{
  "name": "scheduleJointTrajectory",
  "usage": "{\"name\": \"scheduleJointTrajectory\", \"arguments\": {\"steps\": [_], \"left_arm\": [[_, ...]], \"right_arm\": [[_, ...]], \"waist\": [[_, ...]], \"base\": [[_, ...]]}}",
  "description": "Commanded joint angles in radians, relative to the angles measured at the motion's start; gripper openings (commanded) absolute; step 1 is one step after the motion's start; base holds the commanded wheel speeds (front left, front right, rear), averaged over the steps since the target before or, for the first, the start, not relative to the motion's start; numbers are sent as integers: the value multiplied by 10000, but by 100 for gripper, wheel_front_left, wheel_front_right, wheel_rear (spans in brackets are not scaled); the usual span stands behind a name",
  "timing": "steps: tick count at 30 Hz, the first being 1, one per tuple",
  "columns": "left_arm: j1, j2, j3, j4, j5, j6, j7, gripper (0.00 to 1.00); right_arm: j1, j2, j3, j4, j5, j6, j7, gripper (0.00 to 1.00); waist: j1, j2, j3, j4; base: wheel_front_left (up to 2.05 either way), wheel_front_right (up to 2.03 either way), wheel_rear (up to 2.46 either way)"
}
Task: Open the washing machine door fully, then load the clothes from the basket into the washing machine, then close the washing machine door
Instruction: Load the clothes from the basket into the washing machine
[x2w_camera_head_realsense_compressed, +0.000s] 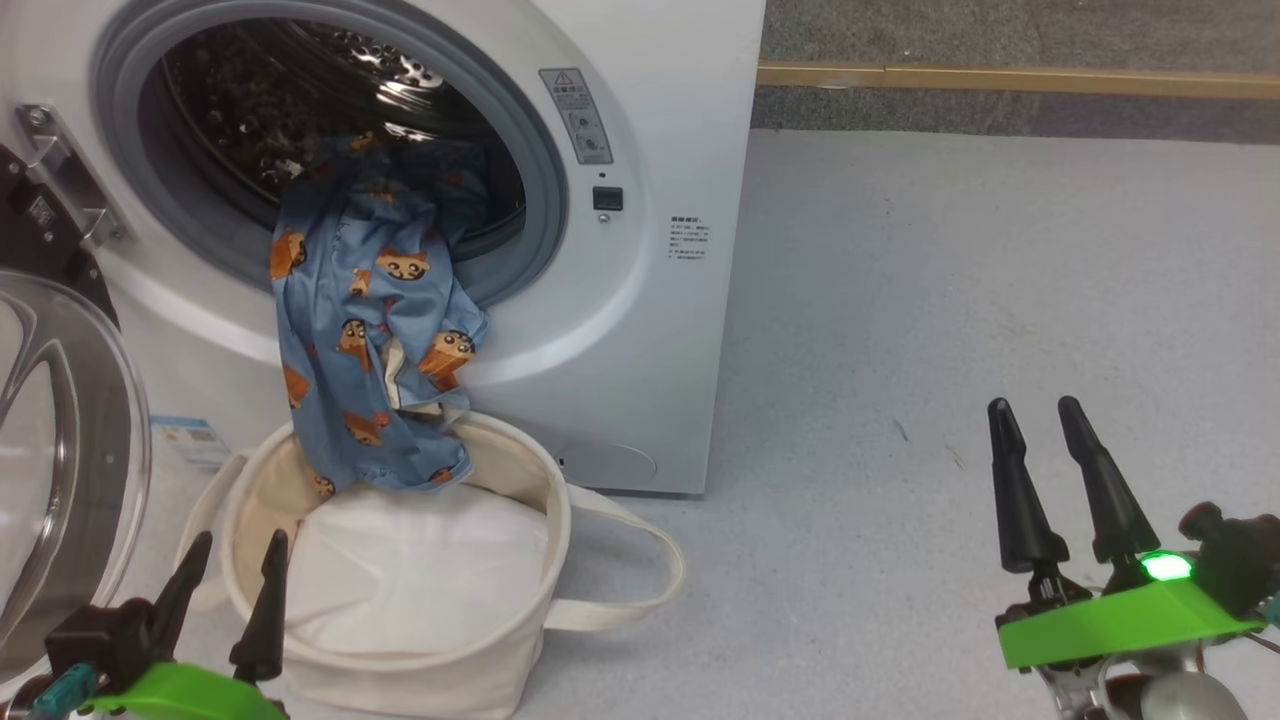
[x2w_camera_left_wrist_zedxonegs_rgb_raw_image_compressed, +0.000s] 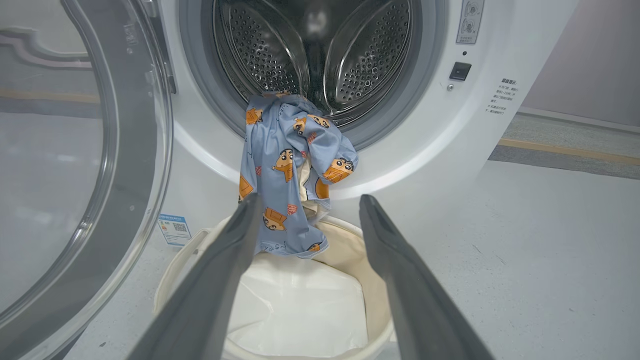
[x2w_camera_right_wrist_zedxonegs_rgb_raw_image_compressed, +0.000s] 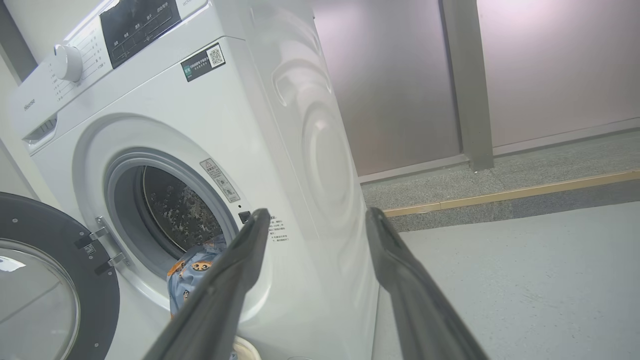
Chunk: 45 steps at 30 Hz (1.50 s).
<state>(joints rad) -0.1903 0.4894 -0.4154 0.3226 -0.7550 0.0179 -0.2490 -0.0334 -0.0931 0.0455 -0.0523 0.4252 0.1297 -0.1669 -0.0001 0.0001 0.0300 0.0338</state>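
Status: L gripper (x2w_camera_head_realsense_compressed: 240, 548) fingers apart, nothing between them. It sits low at the near rim of the basket (x2w_camera_head_realsense_compressed: 556, 500), pointing twd the washer (x2w_camera_head_realsense_compressed: 650, 300). R gripper (x2w_camera_head_realsense_compressed: 1034, 408) also spread wide and empty, over bare floor (x2w_camera_head_realsense_compressed: 900, 300) well right of the washer, away from the work.

Basket stands on the floor just below the washer opening. Inside: white padding (x2w_camera_head_realsense_compressed: 420, 570) and the tail end of the clothes (x2w_camera_head_realsense_compressed: 370, 330).

Clothes = blue printed garment draped over the lower lip of the gasket (x2w_camera_head_realsense_compressed: 548, 200). Top part lies in the drum (x2w_camera_left_wrist_zedxonegs_rgb_raw_image_compressed: 370, 55). The bulk hangs down the front panel, hem reaching into the basket; can't tell if it touches the padding.

Door (x2w_camera_head_realsense_compressed: 60, 450) stands open at left, clear of the opening. Step 1 looks done.

Step in hand (my read): loading, approx halfway. Not ready to shut the door, since fabric crosses the seal.

Next move needs:
- L gripper up + fwd to the hanging bulk.
- Close on a thick fold near the lip.
- Lift, push deep into the drum, release past the gasket.
- Check no hem trails over the lip.

Risk: thin fabric may slip out and drop back into the basket.
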Motion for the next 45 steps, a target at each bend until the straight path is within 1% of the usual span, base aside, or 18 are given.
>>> {"name": "scheduleJointTrajectory", "arguments": {"steps": [1,11,17,21,27,28,29,32,35,39,45], "left_arm": [[-529,413,556,-207,78,31,-128,100],[-1027,420,672,6,166,-102,-128,100],[-1641,439,915,216,185,-247,-128,100],[-2236,356,988,845,97,-561,-127,100],[-3632,117,892,2632,-237,-1156,-20,100],[-3896,81,858,2966,-299,-1237,-3,100],[-3896,81,858,2966,-299,-1237,-3,100],[-4706,-3,670,3904,-421,-1404,4,100],[-5500,-31,364,4774,-480,-1469,-5,100],[-6311,-138,-202,5303,-1240,-1481,213,100],[-7180,294,-1210,5794,-2261,-1484,593,100]], "right_arm": [[-270,-11,144,-381,-45,10,14,100],[-256,103,13,-454,-176,10,124,100],[-239,191,-44,-563,-317,10,269,100],[-345,260,31,-728,-495,10,364,100],[-669,355,111,-1142,-879,10,523,100],[-731,368,116,-1228,-950,10,544,100],[-731,368,116,-1228,-950,10,544,100],[-918,399,149,-1490,-1161,10,601,100],[-1088,418,247,-1767,-1387,10,670,100],[-1313,424,276,-2162,-1469,10,646,100],[-1577,427,324,-2616,-1401,10,360,100]], "waist": [[1,-1,33,-22],[1,-1,318,-141],[1,-1,762,-203],[1,-1,1277,-290],[1,-1,2388,-483],[1,-1,2601,-520],[1,-1,2601,-520],[1,-1,3270,-618],[1,-1,3983,-700],[1,-1,4879,-830],[1,-1,5955,-1084]], "base": [[0,0,0],[0,0,0],[0,0,0],[0,0,0],[0,0,0],[0,0,0],[0,0,0],[0,0,0],[0,0,0],[0,0,0],[0,0,0]]}}
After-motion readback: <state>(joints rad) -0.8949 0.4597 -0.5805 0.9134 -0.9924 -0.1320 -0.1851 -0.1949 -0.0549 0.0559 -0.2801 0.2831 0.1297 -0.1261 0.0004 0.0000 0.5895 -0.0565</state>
